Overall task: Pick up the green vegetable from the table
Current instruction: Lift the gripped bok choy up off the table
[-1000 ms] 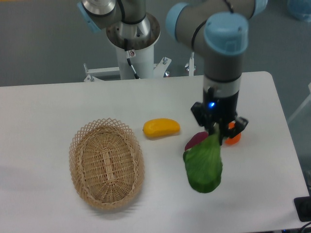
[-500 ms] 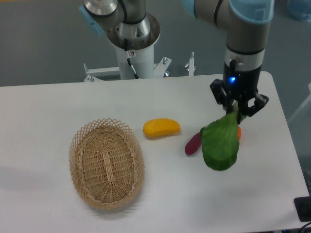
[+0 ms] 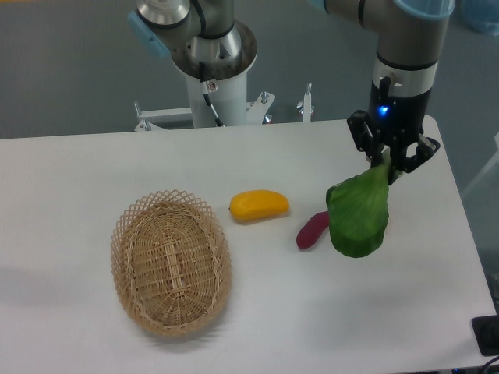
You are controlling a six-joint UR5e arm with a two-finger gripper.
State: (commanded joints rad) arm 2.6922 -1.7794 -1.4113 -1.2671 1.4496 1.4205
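The green vegetable (image 3: pixel 359 216), a broad dark green leaf narrowing to a pale stalk, hangs in the air above the right part of the white table (image 3: pixel 78 327). My gripper (image 3: pixel 387 168) is shut on its stalk end, and the leaf dangles down and to the left below the fingers. The leaf hides whatever lies on the table right behind it.
A purple sweet potato (image 3: pixel 312 230) lies just left of the hanging leaf. A yellow mango (image 3: pixel 259 205) sits near the middle. A woven wicker basket (image 3: pixel 171 261) stands on the left. The robot's base column (image 3: pixel 212 70) rises behind the table's far edge.
The arm has moved right and up, carrying the green vegetable higher and away from the sweet potato. An orange thing seen by the gripper earlier is now hidden behind the leaf.
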